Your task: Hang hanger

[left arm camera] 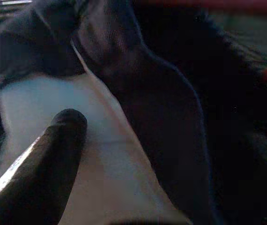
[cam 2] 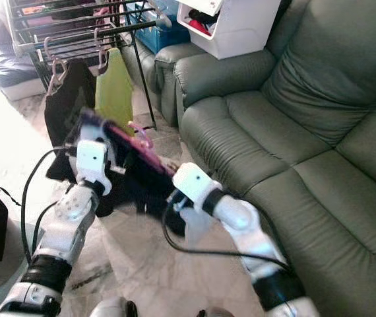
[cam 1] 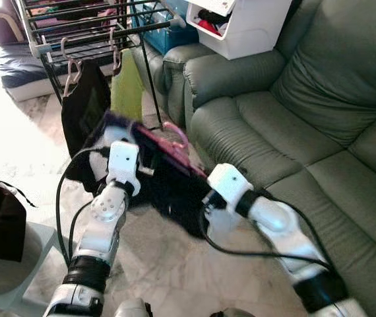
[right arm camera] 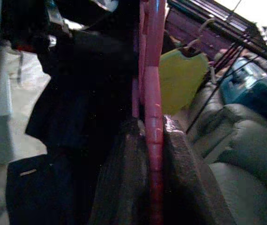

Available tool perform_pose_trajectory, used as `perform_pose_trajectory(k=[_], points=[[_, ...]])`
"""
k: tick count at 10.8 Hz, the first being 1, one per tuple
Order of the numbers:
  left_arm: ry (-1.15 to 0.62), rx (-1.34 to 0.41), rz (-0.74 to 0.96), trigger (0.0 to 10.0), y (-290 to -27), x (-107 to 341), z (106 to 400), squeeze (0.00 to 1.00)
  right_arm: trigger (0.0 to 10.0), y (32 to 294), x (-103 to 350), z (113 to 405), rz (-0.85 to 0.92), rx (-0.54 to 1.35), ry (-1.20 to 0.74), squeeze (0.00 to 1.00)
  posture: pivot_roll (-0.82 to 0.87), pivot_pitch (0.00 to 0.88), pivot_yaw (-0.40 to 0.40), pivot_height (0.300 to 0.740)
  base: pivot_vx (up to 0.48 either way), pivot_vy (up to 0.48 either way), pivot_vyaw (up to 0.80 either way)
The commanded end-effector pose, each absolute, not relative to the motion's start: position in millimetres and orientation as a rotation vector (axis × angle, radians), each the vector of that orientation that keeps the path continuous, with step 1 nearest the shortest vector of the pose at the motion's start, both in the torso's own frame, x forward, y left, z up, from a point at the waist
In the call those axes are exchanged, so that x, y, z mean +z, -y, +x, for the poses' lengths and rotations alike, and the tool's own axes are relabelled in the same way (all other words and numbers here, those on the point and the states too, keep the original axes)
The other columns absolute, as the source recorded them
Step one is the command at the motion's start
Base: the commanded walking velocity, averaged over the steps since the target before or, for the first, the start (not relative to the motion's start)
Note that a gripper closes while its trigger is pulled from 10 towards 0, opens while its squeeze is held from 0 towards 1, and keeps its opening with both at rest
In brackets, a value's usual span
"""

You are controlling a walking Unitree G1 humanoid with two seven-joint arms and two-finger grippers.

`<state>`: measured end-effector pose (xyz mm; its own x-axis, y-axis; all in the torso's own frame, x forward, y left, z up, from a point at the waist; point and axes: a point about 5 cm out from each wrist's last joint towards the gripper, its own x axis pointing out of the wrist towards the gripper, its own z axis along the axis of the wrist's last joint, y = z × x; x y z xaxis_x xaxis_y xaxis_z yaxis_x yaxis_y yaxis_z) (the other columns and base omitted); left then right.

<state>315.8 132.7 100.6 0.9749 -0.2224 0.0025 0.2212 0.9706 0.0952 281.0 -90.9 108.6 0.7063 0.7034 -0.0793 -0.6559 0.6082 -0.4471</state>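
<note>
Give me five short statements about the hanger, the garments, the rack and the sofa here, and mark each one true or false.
1. The right gripper is shut on the pink hanger. True.
2. The pink hanger carries a dark garment. True.
3. The pink hanger already hangs on the drying rack. False: the grippers hold it in front of the rack, above the floor.
4. A green garment and a black garment hang from the rack. True.
5. The sofa is red. False: it is grey-green.
</note>
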Motion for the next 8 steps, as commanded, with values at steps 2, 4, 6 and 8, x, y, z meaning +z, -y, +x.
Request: perform_pose_trajectory(k=[2, 4, 6, 8], points=[[-0.017, -0.215, 0.111, 10.0, -139.2, 96.4, 315.4, 0.0, 10.0, 88.7, 114.8, 285.8, -0.499, 0.756, 0.193, 0.0, -0.05, 0.0, -0.007, 0.74, 0.0, 0.0, 0.0], [-0.049, -0.207, 0.133, 3.3, -141.7, 90.1, 315.2, 0.0, 10.0, 91.7, 118.3, 287.2, -0.463, 0.741, 0.207, 0.0, -0.05, 0.0, -0.004, 0.74, 0.0, 0.0, 0.0], [-0.068, -0.206, 0.147, 0.0, -142.1, 87.1, 316.7, 0.0, 10.0, 92.4, 126.4, 290.7, -0.455, 0.728, 0.249, 0.0, -0.06, 0.0, -0.003, 0.74, 0.0, 0.0, 0.0], [-0.073, -0.153, 0.183, 0.0, -153.5, 86.5, 318.2, 0.0, 10.0, 91.9, 128.9, 287.0, -0.443, 0.78, 0.249, 0.0, -0.05, 0.0, -0.004, 0.74, 0.0, 0.0, 0.0]])
